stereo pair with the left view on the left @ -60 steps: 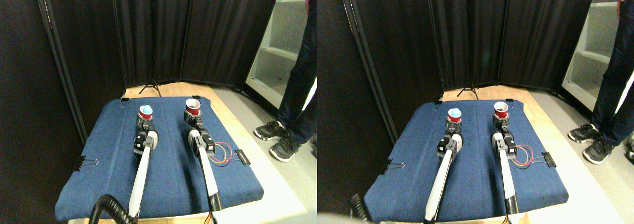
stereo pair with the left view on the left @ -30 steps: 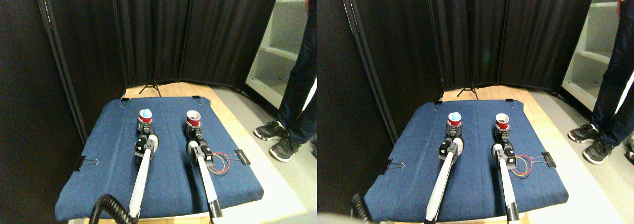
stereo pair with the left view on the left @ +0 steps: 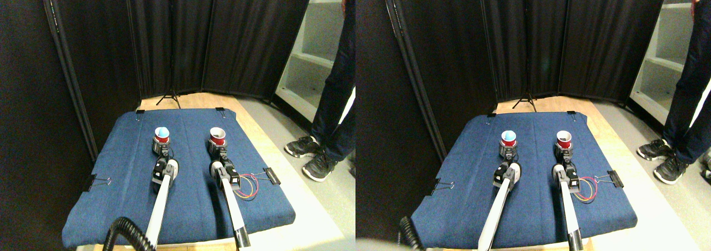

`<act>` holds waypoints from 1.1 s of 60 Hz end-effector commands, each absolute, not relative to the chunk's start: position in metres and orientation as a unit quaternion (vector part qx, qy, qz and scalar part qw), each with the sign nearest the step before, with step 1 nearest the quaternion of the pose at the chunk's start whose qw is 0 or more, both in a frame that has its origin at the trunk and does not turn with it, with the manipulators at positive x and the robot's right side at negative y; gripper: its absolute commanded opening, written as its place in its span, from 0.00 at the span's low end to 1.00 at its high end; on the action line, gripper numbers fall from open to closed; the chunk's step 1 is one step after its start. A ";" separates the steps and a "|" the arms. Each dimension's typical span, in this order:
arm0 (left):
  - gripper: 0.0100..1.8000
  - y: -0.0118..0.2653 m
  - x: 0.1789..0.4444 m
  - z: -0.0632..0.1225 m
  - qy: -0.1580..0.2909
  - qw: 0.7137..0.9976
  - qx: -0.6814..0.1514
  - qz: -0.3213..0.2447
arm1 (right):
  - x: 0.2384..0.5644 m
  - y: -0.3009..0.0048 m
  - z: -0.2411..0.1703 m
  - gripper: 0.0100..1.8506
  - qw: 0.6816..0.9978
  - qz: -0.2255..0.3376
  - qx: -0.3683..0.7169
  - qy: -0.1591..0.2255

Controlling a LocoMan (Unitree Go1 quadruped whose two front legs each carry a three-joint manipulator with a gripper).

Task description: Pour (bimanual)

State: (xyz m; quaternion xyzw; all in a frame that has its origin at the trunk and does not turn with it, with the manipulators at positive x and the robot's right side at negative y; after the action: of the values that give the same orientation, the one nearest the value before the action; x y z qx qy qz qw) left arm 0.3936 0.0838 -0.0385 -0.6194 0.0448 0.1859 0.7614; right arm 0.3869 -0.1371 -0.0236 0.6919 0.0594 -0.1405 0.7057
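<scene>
Two red cups, one claw at each, and the pouring is over.

The left claw (stereo pair with the left view on the left: 161,146) is at the bottom of the left cup (stereo pair with the left view on the left: 161,135), which has something light blue inside. The right claw (stereo pair with the left view on the left: 216,146) is at the bottom of the right cup (stereo pair with the left view on the left: 217,136), which looks white inside. Both cups stand up straight on the blue cloth (stereo pair with the left view on the left: 183,206) that covers the tabletop, side by side but apart. I cannot tell if either claw is closed on its cup or just close to it; they are too small to see. I think this is the setting-down step. Next, both claws must open and back away, leaving the cups on the cloth. A person (stereo pair with the left view on the left: 333,95) stands nearby.
</scene>
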 end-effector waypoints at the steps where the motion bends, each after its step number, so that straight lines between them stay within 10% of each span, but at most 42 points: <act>1: 0.18 0.082 0.391 -0.048 0.059 0.769 -0.605 0.197 | 0.390 -0.137 -0.020 0.17 0.707 -0.121 0.695 0.054; 6: 0.21 0.084 0.391 -0.048 0.071 0.770 -0.604 0.193 | 0.391 -0.139 -0.020 0.25 0.698 -0.121 0.702 0.070; 15: 0.72 0.085 0.386 -0.045 0.104 0.756 -0.620 0.180 | 0.392 -0.141 -0.021 0.65 0.690 -0.092 0.710 0.105; 22: 0.90 0.083 0.384 -0.041 0.119 0.776 -0.596 0.168 | 0.391 -0.140 -0.020 0.72 0.687 -0.084 0.713 0.113; 45: 0.85 0.085 0.371 -0.023 0.117 0.788 -0.590 0.133 | 0.381 -0.139 -0.009 0.86 0.691 -0.066 0.711 0.109; 66: 0.80 0.092 0.346 0.004 0.109 0.818 -0.562 0.054 | 0.348 -0.140 0.018 0.69 0.736 -0.037 0.674 0.042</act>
State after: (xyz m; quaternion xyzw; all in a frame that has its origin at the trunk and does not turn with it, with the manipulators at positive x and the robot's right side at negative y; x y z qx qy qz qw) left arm 0.3478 0.0909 -0.0099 -0.5619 0.1352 0.0801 0.8121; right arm 0.3510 -0.1446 0.0051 0.6844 0.0559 -0.0775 0.7228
